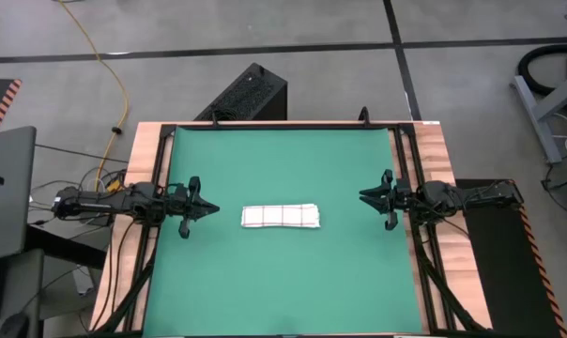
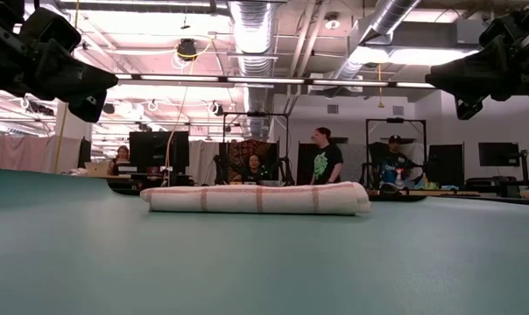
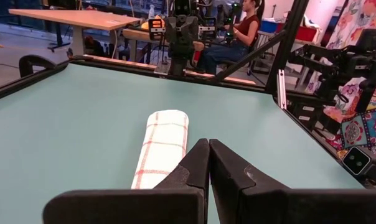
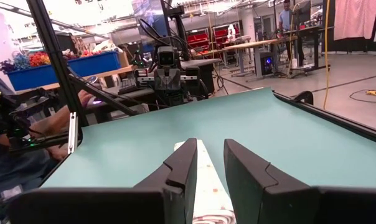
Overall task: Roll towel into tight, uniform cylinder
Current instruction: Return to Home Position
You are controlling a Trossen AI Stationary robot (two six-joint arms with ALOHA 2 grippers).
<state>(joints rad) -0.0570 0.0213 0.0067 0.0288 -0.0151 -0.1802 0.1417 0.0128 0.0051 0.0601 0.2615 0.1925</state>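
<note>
The towel (image 1: 281,217), white with red-brown checks, lies rolled into a cylinder in the middle of the green mat (image 1: 283,160), its length running left to right; it also shows in the low view (image 2: 256,199) and both wrist views (image 3: 163,146) (image 4: 206,180). My left gripper (image 1: 213,209) hovers shut at the mat's left edge, pointing level at the roll's left end. My right gripper (image 1: 363,196) hovers at the mat's right edge, fingers apart with nothing between them, pointing at the roll's right end. Both are clear of the towel.
The mat sits in a black frame on a wooden table (image 1: 143,160). A black box (image 1: 251,94) stands beyond the far edge. Bare mat lies all around the roll. In the low view, people (image 2: 326,157) stand and sit in the room behind the table.
</note>
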